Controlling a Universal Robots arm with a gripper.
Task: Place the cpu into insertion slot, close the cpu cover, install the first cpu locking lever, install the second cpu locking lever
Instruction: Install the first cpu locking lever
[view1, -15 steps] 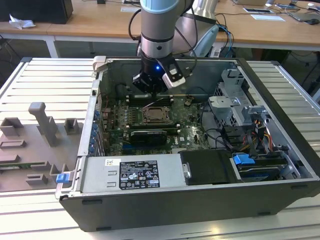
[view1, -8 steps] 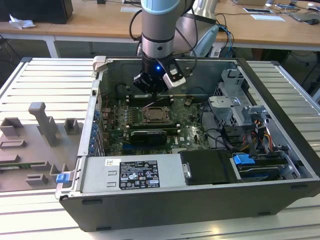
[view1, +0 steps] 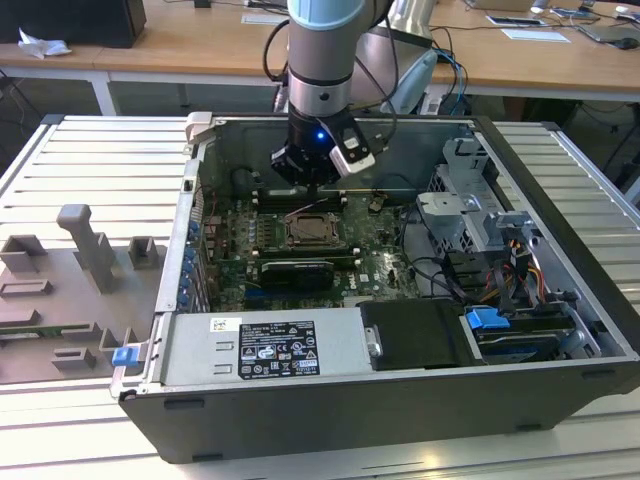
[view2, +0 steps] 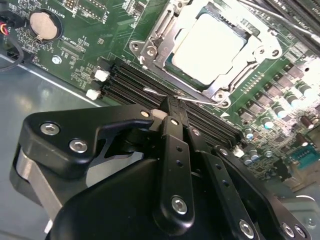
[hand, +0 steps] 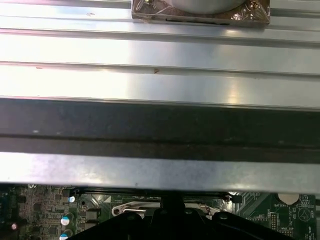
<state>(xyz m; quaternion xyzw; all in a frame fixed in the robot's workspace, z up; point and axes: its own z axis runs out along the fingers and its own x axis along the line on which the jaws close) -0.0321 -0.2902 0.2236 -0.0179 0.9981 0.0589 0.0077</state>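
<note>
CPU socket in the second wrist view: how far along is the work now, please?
Done: the cpu lies in the insertion slot, and the cpu cover looks lowered around it. In hand: the gripper is at a thin metal lever beside the socket. Left: I cannot tell whether either locking lever is latched.

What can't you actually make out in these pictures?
- Exterior view: the cpu is too small to tell whether anything around it is latched.
- Second wrist view: the gripper hides part of the thin lever, so it is unclear whether they touch. The cover is cut off by the picture's edge.
- First wrist view: the case wall blocks most of the board.
</note>
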